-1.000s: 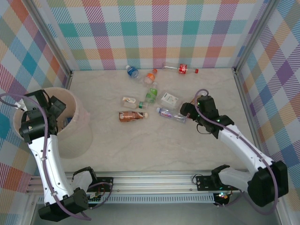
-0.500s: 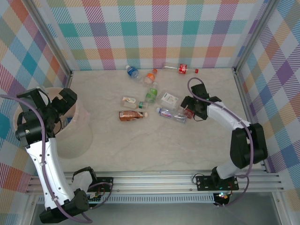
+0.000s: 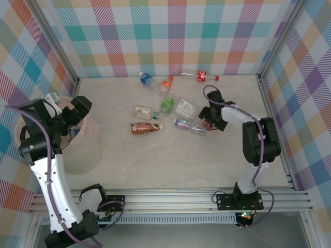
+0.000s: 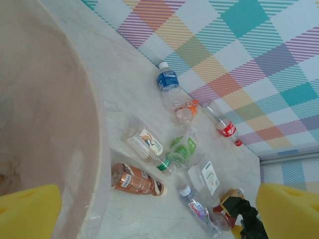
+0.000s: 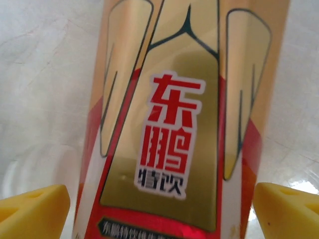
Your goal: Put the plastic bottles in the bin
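We identify the bin (image 3: 83, 155) as a round, smooth, pale pinkish-beige plastic bucket. It stands at the left of the pale marbled table (image 3: 170, 160).

We count nine plastic bottles (image 3: 146, 127) lying on the table to the right of the bin. Most are clear, with blue, orange, red, green, white or copper labels and caps.

One of them, the gold-and-red bottle (image 5: 164, 124), lies between the yellow pads (image 5: 30, 206) of the right gripper (image 3: 210, 122). Its fingers are spread on either side of the bottle, and we cannot tell whether the pads touch it.

The left gripper (image 3: 70, 111) hangs over the bin rim. Its pads (image 4: 27, 209) are spread fully and hold nothing.
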`<state>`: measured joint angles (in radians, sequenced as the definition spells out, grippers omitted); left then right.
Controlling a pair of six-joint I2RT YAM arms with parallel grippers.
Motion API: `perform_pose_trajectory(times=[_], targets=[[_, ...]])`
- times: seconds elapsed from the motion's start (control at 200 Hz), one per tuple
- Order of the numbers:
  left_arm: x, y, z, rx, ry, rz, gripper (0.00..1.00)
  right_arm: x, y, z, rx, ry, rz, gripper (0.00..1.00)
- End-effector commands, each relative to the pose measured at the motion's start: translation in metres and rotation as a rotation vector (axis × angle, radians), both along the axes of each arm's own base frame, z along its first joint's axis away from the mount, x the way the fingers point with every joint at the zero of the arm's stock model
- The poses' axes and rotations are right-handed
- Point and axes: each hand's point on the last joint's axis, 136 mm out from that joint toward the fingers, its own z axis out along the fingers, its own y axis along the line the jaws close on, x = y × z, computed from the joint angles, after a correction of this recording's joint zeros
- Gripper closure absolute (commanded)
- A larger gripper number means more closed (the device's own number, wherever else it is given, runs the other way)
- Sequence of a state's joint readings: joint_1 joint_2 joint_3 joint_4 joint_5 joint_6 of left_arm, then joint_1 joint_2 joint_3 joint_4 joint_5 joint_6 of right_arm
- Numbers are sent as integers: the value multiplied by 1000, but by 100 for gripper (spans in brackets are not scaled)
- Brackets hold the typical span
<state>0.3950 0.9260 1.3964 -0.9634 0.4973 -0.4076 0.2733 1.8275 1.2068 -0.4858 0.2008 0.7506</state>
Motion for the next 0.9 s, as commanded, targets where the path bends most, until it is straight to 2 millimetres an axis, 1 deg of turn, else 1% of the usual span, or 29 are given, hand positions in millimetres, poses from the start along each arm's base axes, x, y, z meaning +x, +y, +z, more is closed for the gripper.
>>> perform_pose_trajectory(times=[0.0, 0.065, 0.16, 0.29, 0.325, 0.34, 0.39, 0.575, 0.705, 0.815, 0.895], targets=[[2, -10, 7, -18, -37, -50, 0, 0, -5, -7, -2, 9, -39, 10], [2, -10, 6, -20, -30, -43, 0, -2, -7, -9, -3, 2, -45, 15], [3, -13, 5, -49, -22, -41, 0, -7, -11, -9, -14, -9, -53, 18], [8, -26, 3, -76, -22, -80, 0, -15, -20, -7, -42, -34, -67, 22], [9, -26, 2, -78, -18, -74, 0, -18, -22, -6, -48, -41, -69, 23], [9, -32, 1, -78, -16, -97, 0, -19, -23, -5, -52, -43, -69, 24], [11, -38, 1, -78, -13, -115, 0, -23, -26, -4, -63, -52, -66, 25], [14, -48, 2, -81, -11, -144, 0, -36, -33, 4, -87, -92, -30, 33], [14, -58, 7, -93, -26, -171, 0, -41, -28, 19, -65, -153, 34, 37], [17, -66, 10, -108, -37, -185, 0, -45, -14, 41, -4, -251, 140, 43], [21, -76, 13, -132, -50, -210, 0, -50, -2, 58, 50, -322, 213, 47]])
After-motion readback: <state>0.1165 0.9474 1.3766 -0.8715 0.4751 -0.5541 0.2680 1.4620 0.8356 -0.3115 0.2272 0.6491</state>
